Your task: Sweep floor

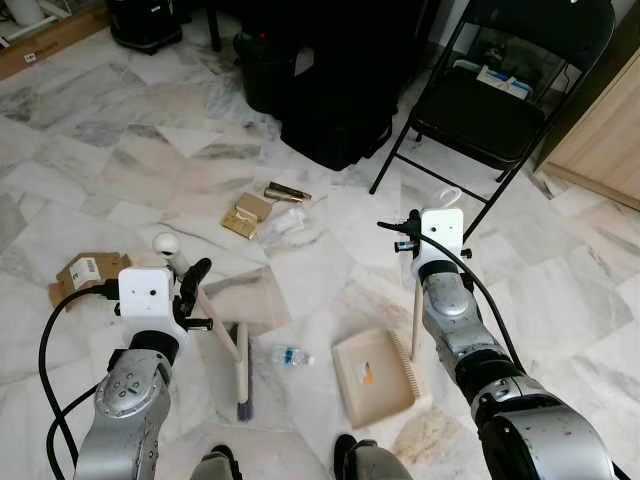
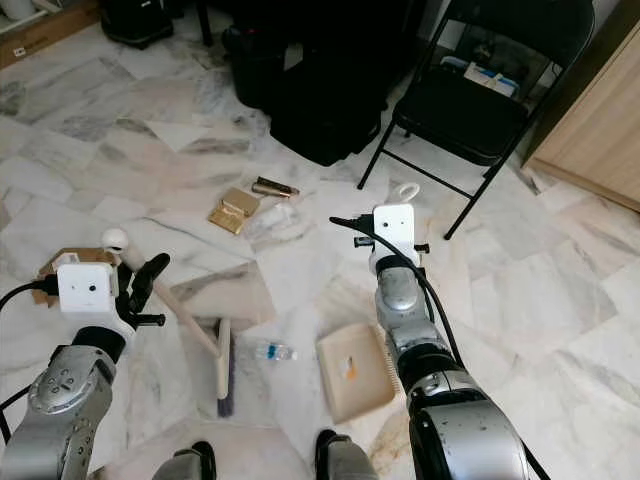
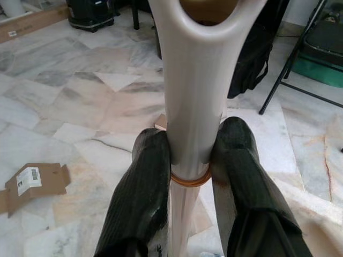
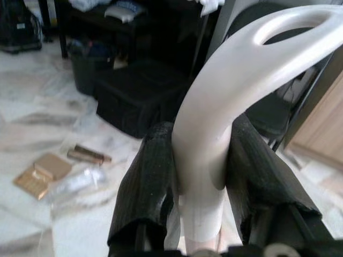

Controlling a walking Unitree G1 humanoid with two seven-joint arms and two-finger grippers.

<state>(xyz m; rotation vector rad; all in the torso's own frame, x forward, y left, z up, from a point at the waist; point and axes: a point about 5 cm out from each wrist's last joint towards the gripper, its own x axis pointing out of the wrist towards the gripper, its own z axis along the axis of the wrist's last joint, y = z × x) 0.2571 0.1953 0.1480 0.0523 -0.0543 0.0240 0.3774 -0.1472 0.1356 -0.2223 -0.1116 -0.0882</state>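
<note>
My left gripper (image 3: 194,144) is shut on the cream handle (image 3: 194,80) of a broom. The handle slants down to the broom head (image 1: 242,378), which rests on the marble floor in front of me. My right gripper (image 4: 201,155) is shut on the looped cream handle (image 4: 230,80) of a beige dustpan (image 1: 370,378). The pan lies flat on the floor to the right of the broom. A small plastic bottle (image 1: 290,356) lies between broom head and pan. Farther out lie a gold box (image 1: 246,214), a brown tube (image 1: 287,192) and a clear wrapper (image 1: 282,226).
A piece of cardboard (image 1: 85,275) lies on the floor at the left. A black folding chair (image 1: 490,120) stands at the far right, black bags (image 1: 330,100) behind the litter, a wooden cabinet (image 1: 610,140) at the right edge. My feet (image 1: 355,455) are near the pan.
</note>
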